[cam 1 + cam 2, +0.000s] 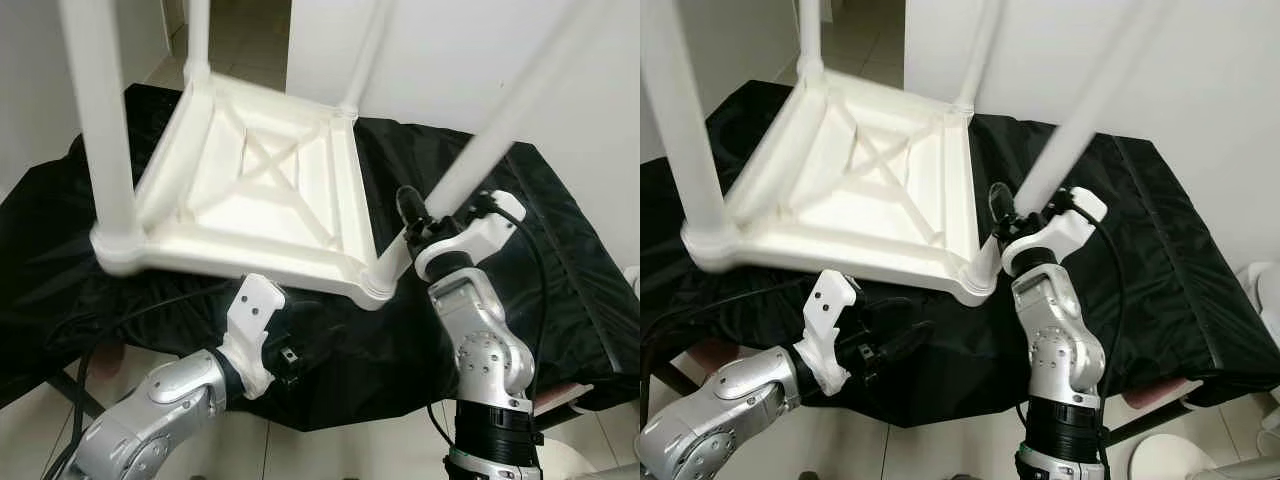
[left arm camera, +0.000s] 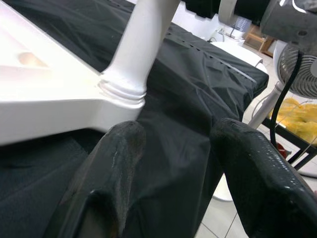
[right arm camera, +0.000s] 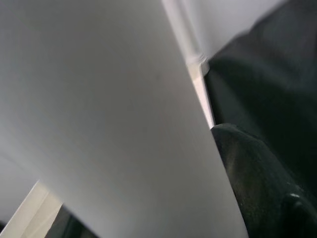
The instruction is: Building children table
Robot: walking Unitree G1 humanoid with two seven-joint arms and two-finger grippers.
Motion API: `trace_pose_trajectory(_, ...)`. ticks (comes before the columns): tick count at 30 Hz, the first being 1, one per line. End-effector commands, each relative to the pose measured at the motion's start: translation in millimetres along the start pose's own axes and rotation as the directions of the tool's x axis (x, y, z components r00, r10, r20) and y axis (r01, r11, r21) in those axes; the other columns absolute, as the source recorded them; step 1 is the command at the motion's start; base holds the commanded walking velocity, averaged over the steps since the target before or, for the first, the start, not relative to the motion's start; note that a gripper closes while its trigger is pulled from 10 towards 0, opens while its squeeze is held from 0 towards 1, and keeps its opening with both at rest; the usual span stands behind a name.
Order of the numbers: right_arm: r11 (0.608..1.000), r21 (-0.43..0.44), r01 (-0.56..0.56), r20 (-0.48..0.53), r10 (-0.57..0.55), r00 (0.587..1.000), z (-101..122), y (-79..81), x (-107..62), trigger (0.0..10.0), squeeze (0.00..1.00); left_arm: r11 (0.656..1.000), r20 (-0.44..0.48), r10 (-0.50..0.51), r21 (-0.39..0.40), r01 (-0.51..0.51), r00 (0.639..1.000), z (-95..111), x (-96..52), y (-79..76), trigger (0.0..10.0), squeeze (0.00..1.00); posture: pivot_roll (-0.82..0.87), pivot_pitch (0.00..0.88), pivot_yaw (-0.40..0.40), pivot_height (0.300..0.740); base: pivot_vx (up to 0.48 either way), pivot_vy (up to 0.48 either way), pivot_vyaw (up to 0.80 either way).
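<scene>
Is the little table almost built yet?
Nearly. The white table is upside down, its left side tipped up off the black cloth, with four legs standing in its corners. The right gripper holds the near leg close to its socket. The left gripper waits open below. Flipping it upright is left.

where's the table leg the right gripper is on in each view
Left eye view: table leg, slanting from the near right corner socket toward top right.
Right eye view: table leg, centre right.
Left wrist view: leg rising from its socket.
Right wrist view: leg, close, against a finger.
Shared landmark: black cloth.
</scene>
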State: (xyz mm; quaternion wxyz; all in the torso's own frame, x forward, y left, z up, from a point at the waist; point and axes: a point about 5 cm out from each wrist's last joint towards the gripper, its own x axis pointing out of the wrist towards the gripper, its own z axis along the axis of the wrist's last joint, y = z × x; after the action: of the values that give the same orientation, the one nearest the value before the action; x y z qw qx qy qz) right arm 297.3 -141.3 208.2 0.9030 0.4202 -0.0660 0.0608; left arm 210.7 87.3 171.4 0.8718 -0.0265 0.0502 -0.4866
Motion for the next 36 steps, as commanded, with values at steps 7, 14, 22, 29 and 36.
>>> trace_pose_trajectory(7,0.767,0.642,-0.005,0.019,-0.010,1.000,-23,-35.7,-17.2,10.0,0.00,0.986,0.020,-0.167,-0.001,0.167,0.986,3,3.9,-15.7,10.0,0.00,0.04,0.121,-0.075,0.740,0.000,0.000,0.00)
trace_pose_trajectory(14,0.702,0.697,0.145,-0.069,-0.136,0.988,-58,-96.0,-41.8,10.0,0.00,0.985,0.022,-0.170,-0.008,0.171,0.985,3,5.0,-15.2,10.0,0.00,0.03,0.126,-0.058,0.740,0.000,0.000,0.00)
trace_pose_trajectory(22,0.689,0.697,0.200,-0.154,-0.129,0.980,-74,-101.1,-35.8,10.0,0.00,0.985,0.017,-0.170,-0.006,0.170,0.985,4,4.5,-12.3,10.0,0.00,0.03,0.130,-0.046,0.740,0.000,0.000,0.00)
trace_pose_trajectory(29,0.681,0.719,0.142,-0.109,-0.091,0.990,-69,-105.7,-52.3,10.0,1.00,0.986,0.013,-0.166,-0.003,0.166,0.986,4,2.4,-12.4,10.0,0.00,0.05,0.142,-0.052,0.740,0.000,0.000,0.00)
trace_pose_trajectory(36,0.683,0.719,0.129,-0.054,-0.130,0.990,-49,-154.0,-146.9,10.0,0.00,0.992,0.000,-0.127,-0.005,0.127,0.992,4,-6.2,-10.0,10.0,0.00,0.06,0.165,-0.047,0.740,0.000,0.000,0.00)
